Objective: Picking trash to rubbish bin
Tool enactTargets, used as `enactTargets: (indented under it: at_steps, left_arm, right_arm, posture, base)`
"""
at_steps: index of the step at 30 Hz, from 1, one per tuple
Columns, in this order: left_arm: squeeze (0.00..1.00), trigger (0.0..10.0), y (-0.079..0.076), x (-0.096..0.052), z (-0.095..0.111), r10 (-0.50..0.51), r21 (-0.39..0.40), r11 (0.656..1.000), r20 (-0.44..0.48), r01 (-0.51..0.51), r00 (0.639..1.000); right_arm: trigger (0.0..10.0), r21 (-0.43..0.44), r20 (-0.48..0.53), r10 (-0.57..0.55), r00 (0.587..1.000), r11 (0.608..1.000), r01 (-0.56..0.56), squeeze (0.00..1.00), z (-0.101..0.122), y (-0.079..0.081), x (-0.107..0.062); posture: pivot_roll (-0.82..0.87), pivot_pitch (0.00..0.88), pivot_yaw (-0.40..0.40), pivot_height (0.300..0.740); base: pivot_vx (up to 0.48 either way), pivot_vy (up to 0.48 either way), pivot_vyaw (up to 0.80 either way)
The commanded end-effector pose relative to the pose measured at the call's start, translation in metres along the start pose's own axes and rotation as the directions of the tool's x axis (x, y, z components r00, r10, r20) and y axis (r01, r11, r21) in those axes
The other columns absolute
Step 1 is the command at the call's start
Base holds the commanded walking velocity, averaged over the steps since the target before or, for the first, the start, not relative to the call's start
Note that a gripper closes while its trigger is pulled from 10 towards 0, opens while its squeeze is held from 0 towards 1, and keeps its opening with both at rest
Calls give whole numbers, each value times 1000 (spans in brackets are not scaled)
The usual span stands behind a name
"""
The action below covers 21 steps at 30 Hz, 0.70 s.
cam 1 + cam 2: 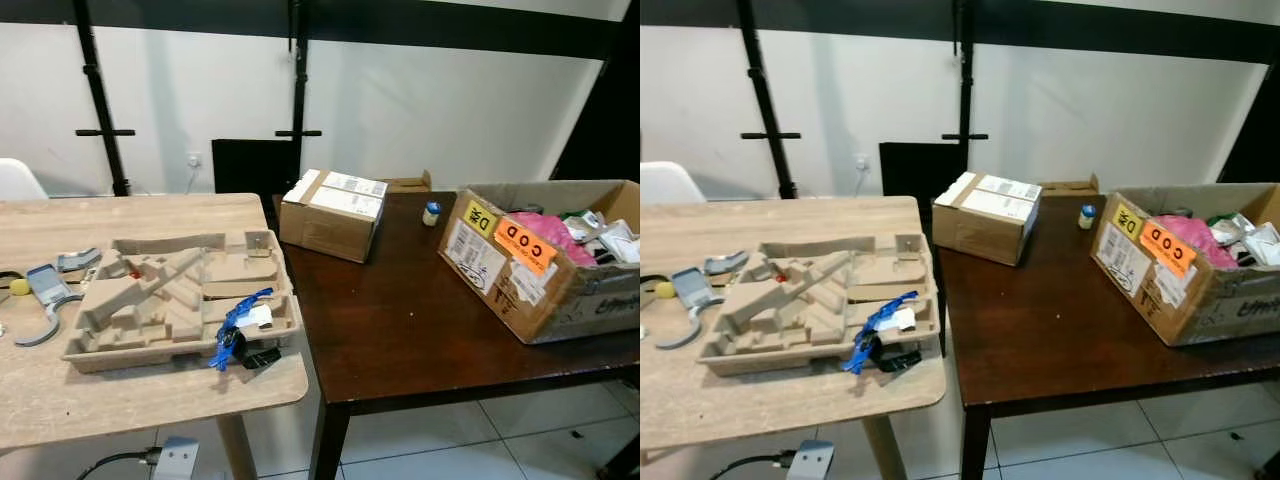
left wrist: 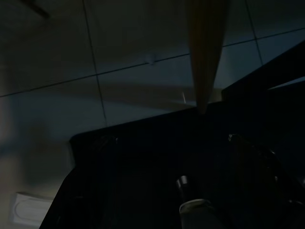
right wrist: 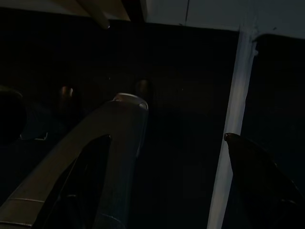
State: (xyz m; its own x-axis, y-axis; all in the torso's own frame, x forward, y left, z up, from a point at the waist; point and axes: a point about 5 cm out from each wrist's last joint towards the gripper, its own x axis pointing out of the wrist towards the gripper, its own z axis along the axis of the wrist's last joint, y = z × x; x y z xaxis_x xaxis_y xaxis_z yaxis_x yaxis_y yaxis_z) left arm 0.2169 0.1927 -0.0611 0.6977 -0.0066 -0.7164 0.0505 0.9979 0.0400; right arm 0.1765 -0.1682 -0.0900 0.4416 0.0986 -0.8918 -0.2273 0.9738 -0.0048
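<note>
On the light wooden table (image 1: 120,400) lies a moulded pulp tray (image 1: 180,300). A blue strap (image 1: 238,325), a white tag (image 1: 257,318) and a black clip (image 1: 262,356) rest at its front right corner. An open cardboard box (image 1: 500,270) with a pink bag (image 1: 548,232) and other scraps inside stands on the dark brown table (image 1: 400,330) at the right. My left gripper (image 2: 171,143) hangs in the shade above a tiled floor. My right gripper (image 3: 167,138) hangs in the dark too, open with nothing between its fingers.
A sealed small cardboard box (image 1: 332,213) and a little blue-capped bottle (image 1: 431,213) stand at the back of the dark table. A grey tool (image 1: 45,290) lies left of the tray. A white chair (image 1: 15,180) and black stands (image 1: 298,90) are behind. A power strip (image 1: 175,460) lies on the floor.
</note>
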Motion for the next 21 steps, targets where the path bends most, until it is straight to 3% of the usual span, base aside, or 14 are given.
enactTargets:
  at_steps: [1,21]
  left_arm:
    - [0,10000,1,-1,-3,1,-8,1000,-13,-1,1000]
    - [0,10000,1,-1,-3,-11,-7,1000,-15,11,1000]
  right_arm:
    - [10000,5,-2,-9,1000,1000,9,0,-2,-2,0]
    - [10000,3,-3,-10,1000,1000,10,0,-5,-2,-1]
  posture:
    - [89,8,-38,740]
    - [87,0,-34,740]
  base:
    - [0,270,0]
    - [0,327,0]
